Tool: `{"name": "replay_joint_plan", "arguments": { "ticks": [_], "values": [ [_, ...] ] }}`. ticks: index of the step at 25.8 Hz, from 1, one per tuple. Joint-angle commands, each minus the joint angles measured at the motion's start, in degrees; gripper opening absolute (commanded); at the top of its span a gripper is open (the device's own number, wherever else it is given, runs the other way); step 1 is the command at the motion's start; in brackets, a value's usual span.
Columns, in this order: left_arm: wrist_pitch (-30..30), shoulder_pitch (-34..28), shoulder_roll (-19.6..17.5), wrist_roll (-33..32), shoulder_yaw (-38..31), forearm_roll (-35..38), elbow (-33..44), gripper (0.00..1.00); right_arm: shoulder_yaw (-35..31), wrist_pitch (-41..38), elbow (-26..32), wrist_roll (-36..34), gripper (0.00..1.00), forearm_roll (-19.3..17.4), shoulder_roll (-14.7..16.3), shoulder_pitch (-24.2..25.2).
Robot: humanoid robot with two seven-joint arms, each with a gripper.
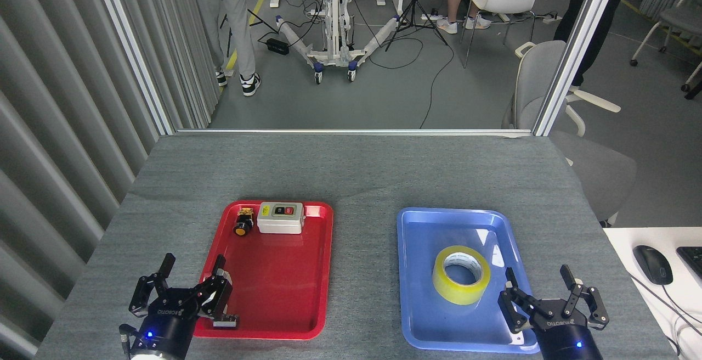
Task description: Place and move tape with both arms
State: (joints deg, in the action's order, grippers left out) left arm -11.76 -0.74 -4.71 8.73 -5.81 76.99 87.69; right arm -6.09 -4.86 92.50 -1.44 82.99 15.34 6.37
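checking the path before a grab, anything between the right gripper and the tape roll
Nothing: in the head view only bare blue tray floor separates the open right gripper from the yellow tape roll.

Two trays on one grey table: one red tray at 9 o'clock, one blue tray at 3 o'clock. One roll of tape in the blue. Three items in the red: one grey switch box and one yellow-capped push button at 12 o'clock, one long pale grey part at 7 o'clock. Two grippers, fingers spread: left gripper, right gripper. One computer mouse at 3 o'clock.
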Motion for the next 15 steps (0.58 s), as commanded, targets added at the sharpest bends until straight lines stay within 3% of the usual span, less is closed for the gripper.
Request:
{"name": "replay_joint_plan", "arguments": {
  "ticks": [1,4,15],
  "values": [
    [-0.1,-0.14,0.06,-0.11,0.36,0.18,-0.16,1.0,-2.79,-0.68,0.4,0.12,1.0,-1.51,-0.13,1.37],
    [-0.37,-0.05,0.06,-0.29,0.45,0.18,-0.16,1.0,-4.46,-1.38,-0.04,-0.06,0.99,-3.01,-0.31,2.34],
    [-0.37,0.03,0.41,-0.64,0.45,0.18,-0.07,1.0,-4.02,-1.74,-0.04,-0.23,1.0,-3.01,-0.31,4.88]
  ]
}}
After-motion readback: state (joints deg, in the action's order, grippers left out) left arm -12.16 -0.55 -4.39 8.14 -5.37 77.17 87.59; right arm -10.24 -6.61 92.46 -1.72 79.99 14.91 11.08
